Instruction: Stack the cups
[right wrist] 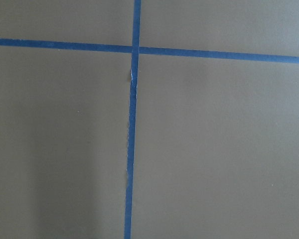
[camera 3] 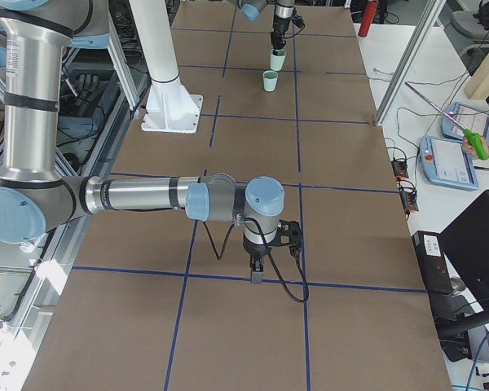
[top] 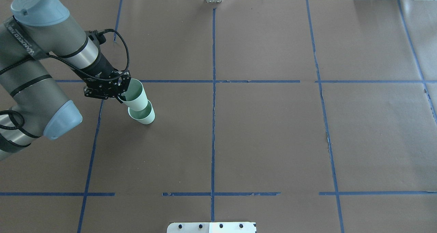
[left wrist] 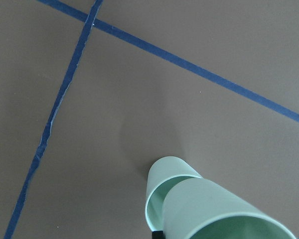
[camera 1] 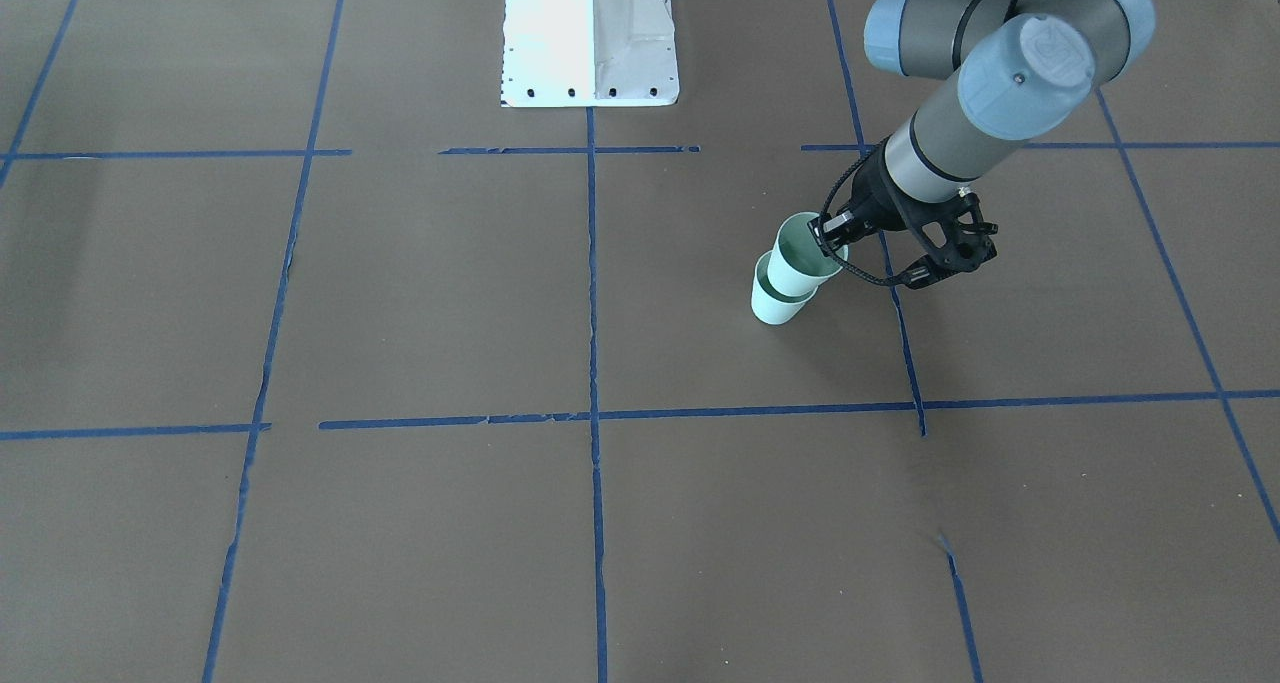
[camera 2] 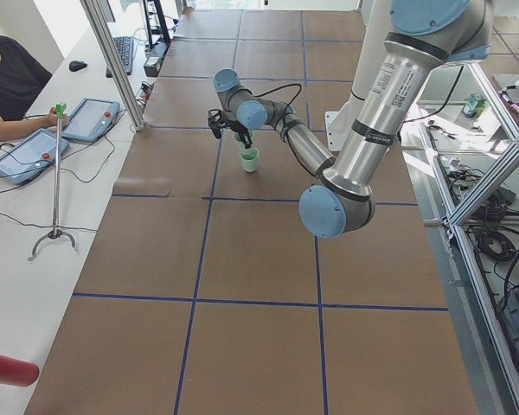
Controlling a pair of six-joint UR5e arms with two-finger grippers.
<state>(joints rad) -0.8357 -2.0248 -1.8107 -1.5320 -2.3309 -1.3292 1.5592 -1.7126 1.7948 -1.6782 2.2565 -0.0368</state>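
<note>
Cups, we count two, both upright, mouths up: lower cup (top: 145, 116) on the counter (top: 259, 134), upper cup (top: 136, 98) just above it, pinched by left claw (top: 122, 95); right claw (camera 3: 257, 273), open.

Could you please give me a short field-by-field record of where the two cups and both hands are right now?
Left hand: shut on the rim of the held cup
Held cup: raised over the standing cup; the exterior right view shows a gap between them
Standing cup: upright on the table, mouth up
Right hand: low over the table, far from both cups; open
Stack: not yet made
</note>
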